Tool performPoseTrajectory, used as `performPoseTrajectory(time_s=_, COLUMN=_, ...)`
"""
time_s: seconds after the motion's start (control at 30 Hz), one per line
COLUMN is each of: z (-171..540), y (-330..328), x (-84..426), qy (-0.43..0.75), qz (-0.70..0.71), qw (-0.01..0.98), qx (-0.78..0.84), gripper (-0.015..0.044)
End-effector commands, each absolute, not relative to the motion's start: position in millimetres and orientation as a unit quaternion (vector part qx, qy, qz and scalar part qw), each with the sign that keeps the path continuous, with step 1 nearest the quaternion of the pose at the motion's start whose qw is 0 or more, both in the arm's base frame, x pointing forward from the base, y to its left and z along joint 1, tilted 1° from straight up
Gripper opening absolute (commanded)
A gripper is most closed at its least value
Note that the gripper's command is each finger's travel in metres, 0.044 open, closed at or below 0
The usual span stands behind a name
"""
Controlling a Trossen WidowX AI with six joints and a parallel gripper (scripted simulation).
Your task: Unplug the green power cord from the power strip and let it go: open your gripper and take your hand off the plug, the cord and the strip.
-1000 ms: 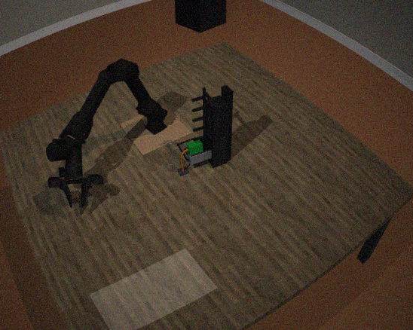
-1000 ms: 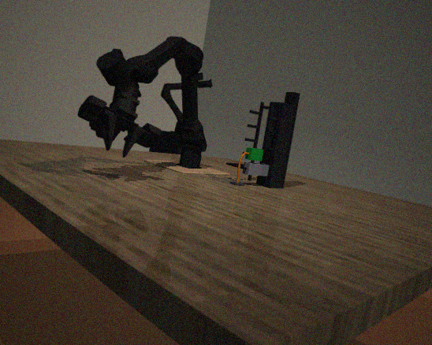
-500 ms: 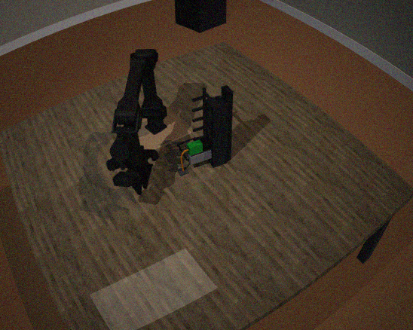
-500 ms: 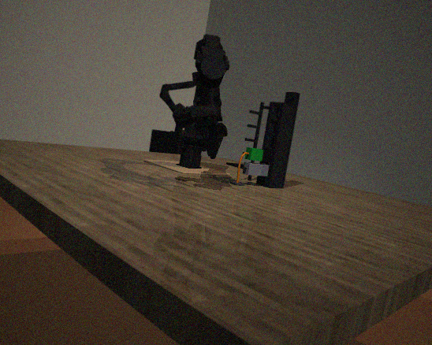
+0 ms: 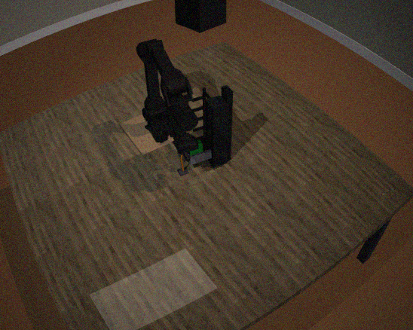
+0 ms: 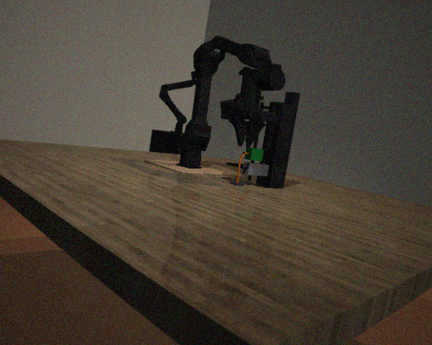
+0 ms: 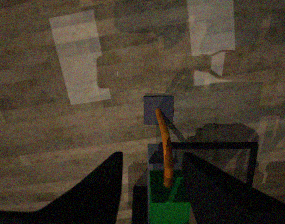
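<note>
Green plug (orange cord attached) sits between the partly parted jaws, which grasp nothing.

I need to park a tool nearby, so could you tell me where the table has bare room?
Free: the near half around the pale patch. Crowded: where the pincer hangs over the green plug, grey strip and dark rack.

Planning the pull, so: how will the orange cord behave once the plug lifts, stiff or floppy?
Probably fairly stiff: the cord holds a free-standing arch from the plug to its small base without sagging. It looks thin, so likely light, adding little drag. The open hand straddles the plug, so the cord may brush a finger.
</note>
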State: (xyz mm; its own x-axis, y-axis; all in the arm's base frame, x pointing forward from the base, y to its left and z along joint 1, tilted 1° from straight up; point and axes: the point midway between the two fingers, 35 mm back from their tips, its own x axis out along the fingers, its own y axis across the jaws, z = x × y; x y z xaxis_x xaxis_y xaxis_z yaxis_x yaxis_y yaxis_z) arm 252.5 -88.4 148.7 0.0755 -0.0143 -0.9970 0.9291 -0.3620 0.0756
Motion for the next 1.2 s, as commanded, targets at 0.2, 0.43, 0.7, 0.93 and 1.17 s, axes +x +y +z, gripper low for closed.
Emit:
performPoseTrajectory(time_s=0.2, z=147.3, y=-81.0, x=245.0, qy=0.400, qz=-0.566, qw=0.426, qx=0.581, gripper=0.0160)
performPoseTrajectory(time_s=0.43, z=147.3, y=-73.2, x=248.0, qy=0.400, qz=-0.566, qw=0.426, qx=0.581, gripper=0.0160)
performPoseTrajectory(time_s=0.7, z=147.2, y=-60.8, x=252.0, qy=0.400, qz=-0.566, qw=0.426, qx=0.582, gripper=0.0160)
performPoseTrajectory(time_s=0.93, z=147.2, y=-49.7, x=255.0, qy=0.401, qz=-0.566, qw=0.425, qx=0.582, gripper=0.0160)
performPoseTrajectory(time_s=1.17, z=146.9, y=-42.6, x=256.7, qy=0.401, qz=-0.566, qw=0.425, qx=0.582, gripper=0.0160)
